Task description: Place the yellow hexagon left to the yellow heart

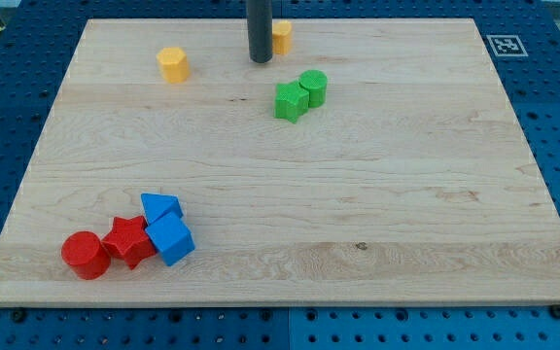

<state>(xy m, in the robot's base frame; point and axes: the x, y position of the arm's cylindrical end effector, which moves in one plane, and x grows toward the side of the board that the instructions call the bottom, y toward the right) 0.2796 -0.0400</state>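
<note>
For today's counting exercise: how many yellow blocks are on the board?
2. One yellow block at the view's top left; another top centre, partly hidden behind my tip.

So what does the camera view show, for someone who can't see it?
My tip moves near the wooden board's top edge, in front of a half-hidden yellow block, with another yellow block to its left. Two green blocks sit mid-board; red and blue blocks cluster bottom-left.

Rod [260, 29] cut by top edge, hides part of yellow block [282, 37]; shape unclear.
</note>
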